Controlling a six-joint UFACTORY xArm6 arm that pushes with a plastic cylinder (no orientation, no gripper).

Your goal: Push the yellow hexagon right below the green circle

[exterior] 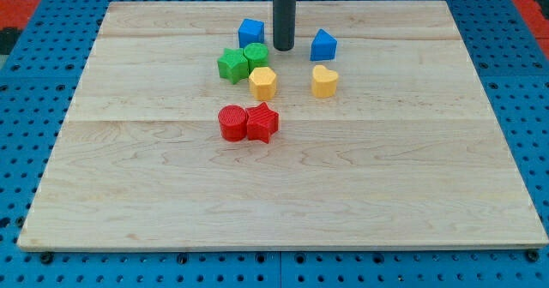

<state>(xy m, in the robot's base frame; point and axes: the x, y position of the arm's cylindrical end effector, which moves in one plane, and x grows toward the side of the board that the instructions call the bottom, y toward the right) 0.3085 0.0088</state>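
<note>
The yellow hexagon (262,83) already sits touching the green circle (256,56) on its lower side; my tip (284,48), a jawless rod just right of the circle, could knock the circle or the adjoining green star (231,65) away.

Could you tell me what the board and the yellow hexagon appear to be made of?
Board: looks like pale wood, matte, with visible grain and plank seams. Yellow hexagon: probably plastic, uniform colour, slight sheen; possibly printed, too small to tell.
</note>
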